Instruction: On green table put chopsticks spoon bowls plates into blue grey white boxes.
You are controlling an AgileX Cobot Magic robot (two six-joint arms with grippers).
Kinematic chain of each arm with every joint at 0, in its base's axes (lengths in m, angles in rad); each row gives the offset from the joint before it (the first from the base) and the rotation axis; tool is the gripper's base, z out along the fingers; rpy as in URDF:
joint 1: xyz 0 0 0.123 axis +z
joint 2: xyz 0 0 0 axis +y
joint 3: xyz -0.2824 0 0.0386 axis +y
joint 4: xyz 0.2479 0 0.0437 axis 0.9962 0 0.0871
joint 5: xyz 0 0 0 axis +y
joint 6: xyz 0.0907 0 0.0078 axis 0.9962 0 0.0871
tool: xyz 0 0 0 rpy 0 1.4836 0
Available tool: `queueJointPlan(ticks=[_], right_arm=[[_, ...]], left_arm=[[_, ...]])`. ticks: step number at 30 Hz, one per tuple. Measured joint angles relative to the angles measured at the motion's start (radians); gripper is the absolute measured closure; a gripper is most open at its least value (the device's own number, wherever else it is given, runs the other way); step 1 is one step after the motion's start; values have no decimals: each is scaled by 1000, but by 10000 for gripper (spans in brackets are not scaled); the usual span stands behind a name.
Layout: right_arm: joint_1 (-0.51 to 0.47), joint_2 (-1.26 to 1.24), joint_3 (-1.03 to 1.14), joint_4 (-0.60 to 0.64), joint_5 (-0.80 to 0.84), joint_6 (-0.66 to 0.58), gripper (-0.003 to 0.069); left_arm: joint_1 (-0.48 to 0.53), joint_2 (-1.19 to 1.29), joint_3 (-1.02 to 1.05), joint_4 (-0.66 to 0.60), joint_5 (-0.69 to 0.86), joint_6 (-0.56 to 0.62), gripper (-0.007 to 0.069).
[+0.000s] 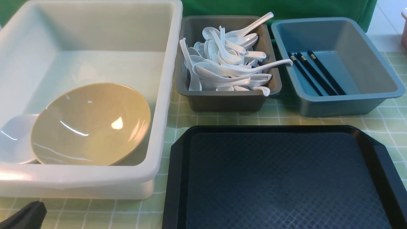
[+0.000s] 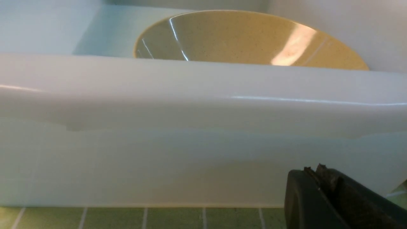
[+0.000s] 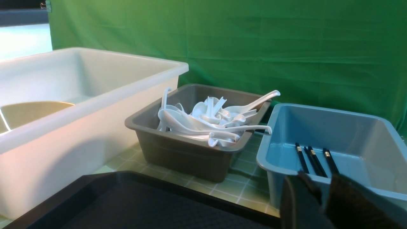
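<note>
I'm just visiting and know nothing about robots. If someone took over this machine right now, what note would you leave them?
Left gripper: shut, empty, above the green table in front of the white tub.
Right gripper: jaws slightly apart, holding nothing, well short of the blue box.
Khaki bowl lies tilted in the white tub, with a small white dish beside it.
Spoons are heaped in the grey box.
Chopsticks lie in the blue box.
Black tray shows nothing on it.
Done: every piece in view is boxed.
Left: apparently nothing; just check outside the cameras' view.

Left tool (image 1: 24,218) sits low, jaws pressed together; right tool (image 3: 322,194) (seen only from its wrist) slightly parted.
</note>
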Motion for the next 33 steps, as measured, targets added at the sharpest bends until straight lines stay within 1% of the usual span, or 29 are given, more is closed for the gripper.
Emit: queueJointPlan(ticks=[10, 14, 17, 19, 20, 21, 24, 25, 28, 33], right_arm=[[-2, 0, 0, 0, 0, 0, 507], [-23, 0, 0, 0, 0, 0, 507], [-99, 0, 0, 0, 0, 0, 506], [-174, 0, 0, -5, 0, -4, 503], [-189, 0, 0, -8, 0, -5, 503], [-234, 0, 0, -16, 9, -24, 501], [-325, 0, 0, -46, 107, -90, 496], [-357, 0, 5, -65, 172, -106, 496], [-385, 0, 49, -98, 241, -105, 494], [-394, 0, 136, -123, 242, -57, 488]], left_arm=[[0, 0, 0, 0, 0, 0, 626], [0, 0, 0, 0, 0, 0, 626], [0, 0, 0, 0, 0, 0, 626], [0, 0, 0, 0, 0, 0, 626], [0, 0, 0, 0, 0, 0, 626], [0, 0, 0, 0, 0, 0, 626], [0, 0, 0, 0, 0, 0, 626], [0, 0, 0, 0, 0, 0, 626], [0, 0, 0, 0, 0, 0, 626], [0, 0, 0, 0, 0, 0, 626]])
